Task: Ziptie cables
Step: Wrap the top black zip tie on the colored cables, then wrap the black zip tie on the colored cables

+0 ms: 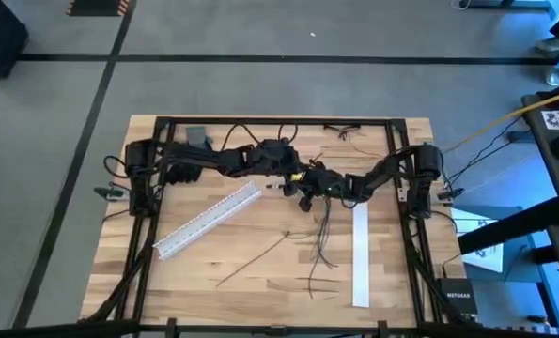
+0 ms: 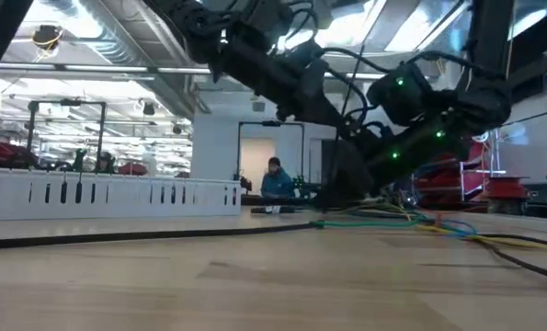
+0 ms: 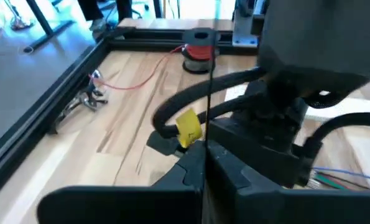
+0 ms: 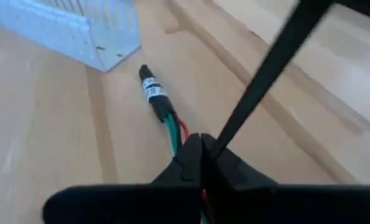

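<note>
Both arms meet over the table's middle. My left gripper (image 3: 203,171) is shut on a thin black strip (image 3: 208,81) that runs straight away from it. My right gripper (image 4: 201,152) is shut where a flat black strip (image 4: 278,56) comes out between its fingertips. The cables (image 1: 318,239) fan out as thin dark strands toward the near edge. One bundle of green and red wires (image 4: 172,127) ends in a labelled black plug (image 4: 150,87), lies on the wood and runs under my right fingers. In the low view the coloured wires (image 2: 420,221) lie flat. My left gripper pinches the thin black strip between its two fingertips (image 3: 194,177). The strip leaves the tips in a straight taut line, clear of the table. My right gripper pinches the flat black strip's end (image 4: 217,144) between its fingertips, fingers slanting down toward the table. The strip rises slanting away from them. Whether the fingers also touch the wires below, I cannot tell.
One white slotted strip (image 1: 209,218) lies slantwise at the left and a plain white one lies lengthwise at the right. A red spool (image 3: 199,50) stands at the far edge, pliers (image 3: 88,99) lie near the black frame rail (image 3: 73,68), and a person (image 2: 278,179) is beyond the table.
</note>
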Available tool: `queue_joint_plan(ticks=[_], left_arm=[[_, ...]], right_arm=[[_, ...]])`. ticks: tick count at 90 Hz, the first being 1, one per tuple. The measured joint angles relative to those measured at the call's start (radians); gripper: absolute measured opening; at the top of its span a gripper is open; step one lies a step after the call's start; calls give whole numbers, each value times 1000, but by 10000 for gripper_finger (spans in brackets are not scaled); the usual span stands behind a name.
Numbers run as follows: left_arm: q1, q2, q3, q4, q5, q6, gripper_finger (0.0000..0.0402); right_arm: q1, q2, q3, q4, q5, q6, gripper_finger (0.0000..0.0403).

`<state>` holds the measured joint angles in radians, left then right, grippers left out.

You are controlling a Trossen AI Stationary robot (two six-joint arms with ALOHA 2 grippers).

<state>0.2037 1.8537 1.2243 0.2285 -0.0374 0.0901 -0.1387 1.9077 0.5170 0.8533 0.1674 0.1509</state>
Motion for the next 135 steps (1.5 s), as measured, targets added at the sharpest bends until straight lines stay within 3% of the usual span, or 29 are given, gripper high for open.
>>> queue_joint_plan(ticks=[16,37,60,83,101,115,135], left_arm=[[3,-63,16,-59,-4,5,18],[3,-86,6,-253,-4,35,94],[-27,-128,5,-489,2,11,149],[-69,-82,-62,-430,8,-33,155],[-93,2,-72,-351,9,-64,156],[-121,35,-72,-351,8,-64,152],[-183,-3,-74,-455,9,-97,141]], right_arm=[[1,6,5,-8,-5,1,17],[1,-45,3,-51,-9,0,85],[1,-290,5,-237,-10,-44,158],[1,-539,5,-560,-8,-106,170],[2,-615,7,-756,-185,-55,170],[18,-603,7,-719,-379,16,170],[149,-517,6,-524,-394,-75,170]])
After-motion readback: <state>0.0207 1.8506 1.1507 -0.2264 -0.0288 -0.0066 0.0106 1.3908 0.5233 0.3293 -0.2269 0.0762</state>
